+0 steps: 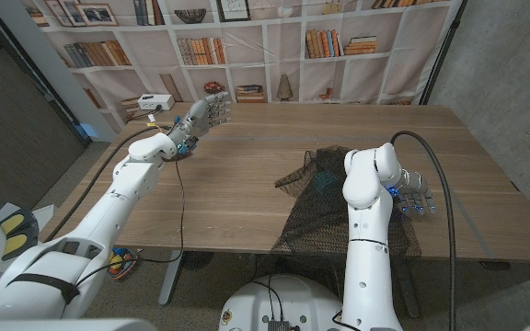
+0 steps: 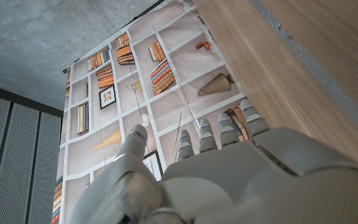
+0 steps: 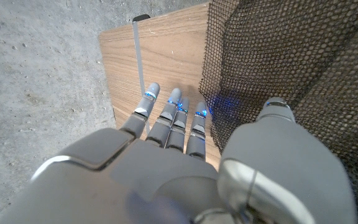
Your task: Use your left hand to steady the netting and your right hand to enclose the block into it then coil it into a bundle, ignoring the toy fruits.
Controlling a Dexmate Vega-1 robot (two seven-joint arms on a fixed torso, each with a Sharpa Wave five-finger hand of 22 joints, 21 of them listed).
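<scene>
Head view: my left robot hand (image 1: 206, 110) raised over the counter (image 1: 247, 156), well apart from the netting (image 1: 316, 179), fingers spread, holding nothing. My right robot hand (image 1: 416, 195) just beside the netting.

Left wrist view: fingers (image 2: 219, 130) extended, empty.

Right wrist view: fingers (image 3: 173, 112) straight, apart, beside the netting (image 3: 278, 62), gripping nothing.

Black open-weave mesh netting (image 1: 325, 198) on a brown wood-grain table (image 1: 274, 138). Blue glints on the pale grey right hand (image 3: 173, 124). At twelve o'clock, a white printed bookshelf backdrop (image 1: 274, 46).
</scene>
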